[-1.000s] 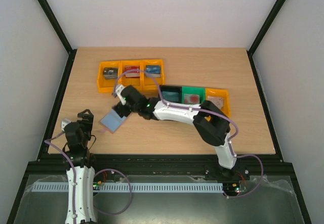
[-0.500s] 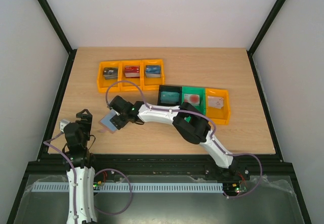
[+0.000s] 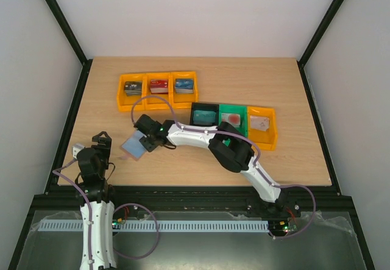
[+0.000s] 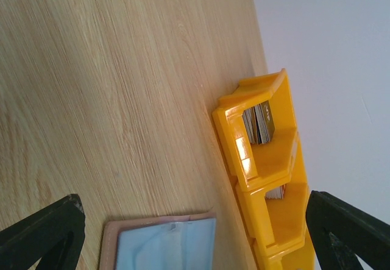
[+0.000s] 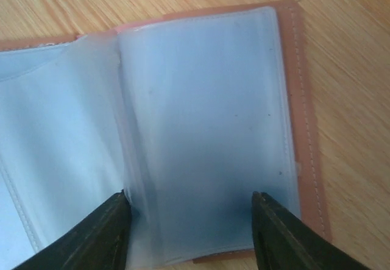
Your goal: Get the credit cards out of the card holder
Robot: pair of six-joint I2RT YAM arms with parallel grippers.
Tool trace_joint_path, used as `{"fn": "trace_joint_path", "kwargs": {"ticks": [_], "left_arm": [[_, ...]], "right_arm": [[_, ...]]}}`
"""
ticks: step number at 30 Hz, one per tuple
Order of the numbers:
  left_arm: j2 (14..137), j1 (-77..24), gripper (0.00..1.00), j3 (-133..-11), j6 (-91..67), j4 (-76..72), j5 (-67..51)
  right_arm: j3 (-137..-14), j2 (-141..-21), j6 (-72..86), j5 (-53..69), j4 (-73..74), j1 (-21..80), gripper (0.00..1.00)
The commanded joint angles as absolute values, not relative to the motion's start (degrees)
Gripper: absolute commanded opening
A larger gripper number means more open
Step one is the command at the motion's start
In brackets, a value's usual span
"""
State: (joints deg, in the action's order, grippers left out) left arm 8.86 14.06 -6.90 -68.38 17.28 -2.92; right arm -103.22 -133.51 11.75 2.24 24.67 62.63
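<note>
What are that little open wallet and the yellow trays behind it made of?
The wallet looks like stitched pinkish leather or imitation leather, with glossy clear plastic sleeves over pale blue lining. The yellow trays seem hard moulded plastic: shiny highlights, smooth rounded rims.

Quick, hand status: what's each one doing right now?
Left hand: open, holding nothing.
Right hand: open, fingers apart over the spread-open card holder, nothing visibly gripped.
</note>
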Motion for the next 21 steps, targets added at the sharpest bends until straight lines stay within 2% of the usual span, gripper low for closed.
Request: {"fn": "trace_joint_path", "kwargs": {"ticks": [1, 16, 21], "left_arm": [[8.2, 13.9, 0.99, -6.0, -68.4, 18.7, -3.2], [8.2, 13.6, 0.99, -5.9, -68.4, 18.6, -3.3], [8.2, 13.6, 0.99, -5.8, -68.3, 18.7, -3.2]], "right_arm": [[-96.8, -132.8, 14.7, 4.5, 28.0, 59.3, 0.47], [-85.6, -127.9, 22.2, 17.0, 20.8, 56.8, 0.04], [-86.2, -124.9, 24.9, 21.6, 18.3, 56.1, 0.02]]}}
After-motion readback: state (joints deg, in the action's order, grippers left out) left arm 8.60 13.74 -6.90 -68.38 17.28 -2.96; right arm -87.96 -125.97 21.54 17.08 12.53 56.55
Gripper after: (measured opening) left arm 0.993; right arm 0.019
